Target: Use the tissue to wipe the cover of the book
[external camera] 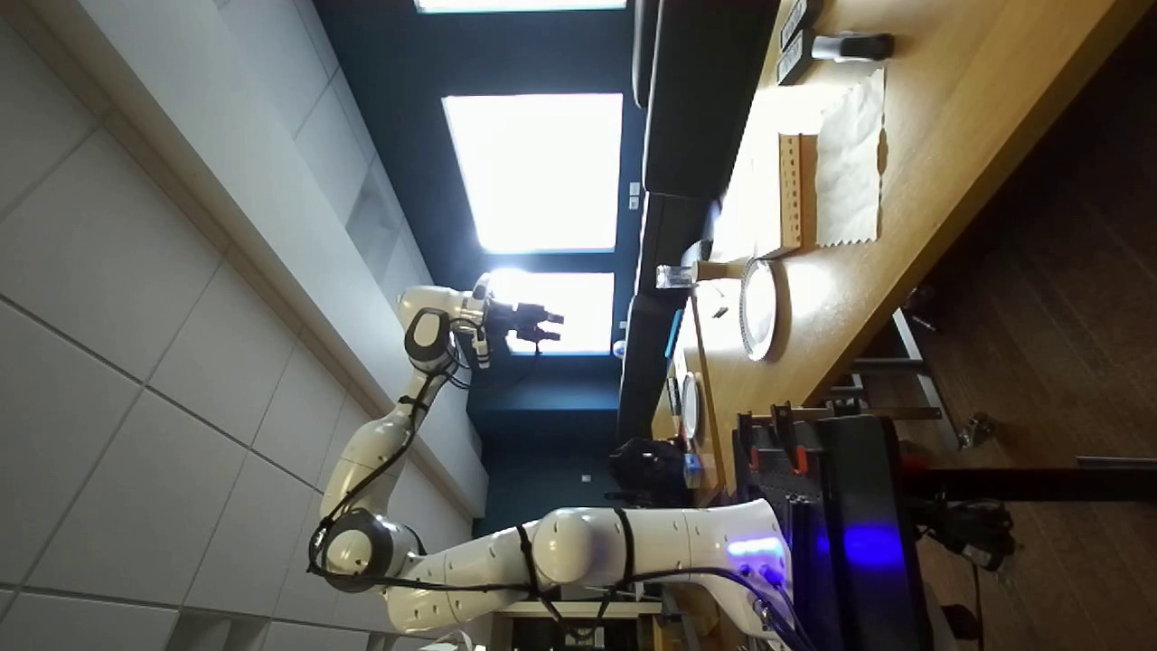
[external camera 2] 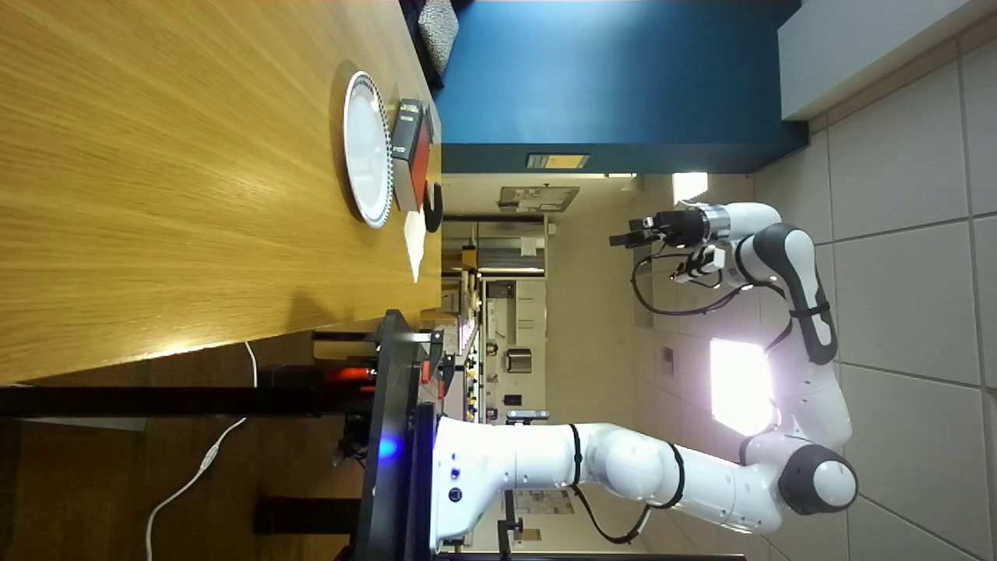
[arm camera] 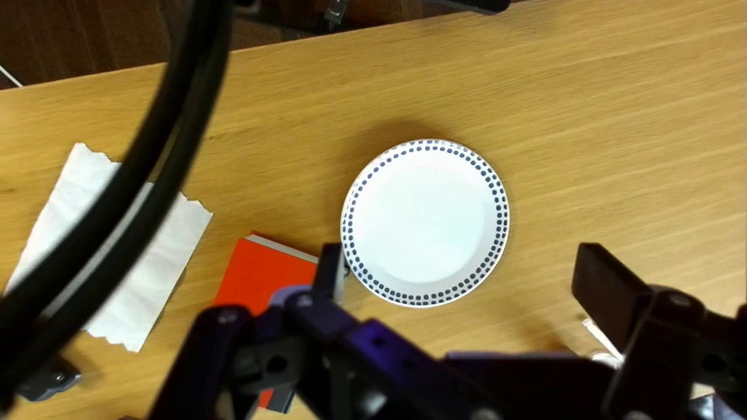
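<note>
Wrist view: the gripper [arm camera: 458, 271] is hanging high, roughly over the plate [arm camera: 425, 223], its fingers spread and holding nothing. The red book [arm camera: 262, 271] is lying just beside the plate, between it and the tissue [arm camera: 154, 271]. Fingers coming straight down would likely be hitting the plate's rim; the thin, flat tissue could be slipping from a shallow pinch; pressing too hard while wiping might be shoving the book into the plate. The book's dark spine [external camera 2: 406, 128] is facing the plate, and its long axis, partly hidden, seems to be running past the plate.
</note>
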Available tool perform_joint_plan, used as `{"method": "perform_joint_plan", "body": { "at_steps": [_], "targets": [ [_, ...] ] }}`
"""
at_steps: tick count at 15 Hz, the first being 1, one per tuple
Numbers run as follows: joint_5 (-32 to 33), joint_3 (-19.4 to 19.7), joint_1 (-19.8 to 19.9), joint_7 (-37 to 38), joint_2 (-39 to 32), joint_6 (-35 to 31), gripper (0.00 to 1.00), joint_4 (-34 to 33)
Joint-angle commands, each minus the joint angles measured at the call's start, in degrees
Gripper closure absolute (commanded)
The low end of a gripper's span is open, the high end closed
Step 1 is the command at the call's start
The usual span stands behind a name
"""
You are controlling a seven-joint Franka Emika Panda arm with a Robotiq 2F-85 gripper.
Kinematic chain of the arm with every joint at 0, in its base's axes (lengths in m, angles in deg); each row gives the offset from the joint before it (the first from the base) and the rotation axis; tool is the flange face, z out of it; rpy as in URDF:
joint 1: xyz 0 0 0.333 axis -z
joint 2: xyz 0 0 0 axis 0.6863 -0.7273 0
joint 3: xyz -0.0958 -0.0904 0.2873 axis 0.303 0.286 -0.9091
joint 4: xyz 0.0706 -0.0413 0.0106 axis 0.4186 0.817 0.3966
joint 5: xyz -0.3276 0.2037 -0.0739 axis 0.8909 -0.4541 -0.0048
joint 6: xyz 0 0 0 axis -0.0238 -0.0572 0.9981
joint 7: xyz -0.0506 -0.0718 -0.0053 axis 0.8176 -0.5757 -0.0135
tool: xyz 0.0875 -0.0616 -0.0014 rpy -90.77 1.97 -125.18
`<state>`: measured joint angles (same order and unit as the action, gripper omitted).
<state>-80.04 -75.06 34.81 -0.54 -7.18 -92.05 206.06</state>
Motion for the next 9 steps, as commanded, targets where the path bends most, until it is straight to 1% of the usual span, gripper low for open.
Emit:
{"method": "perform_joint_plan", "body": {
  "at_steps": [1,9],
  "targets": [
    [2.11,-0.46,2.43,2.17,-2.01,-1.09,0.00,-4.12],
    [4.41,1.46,6.79,4.18,-12.82,-2.41,0.00,-15.18]
  ]
}}
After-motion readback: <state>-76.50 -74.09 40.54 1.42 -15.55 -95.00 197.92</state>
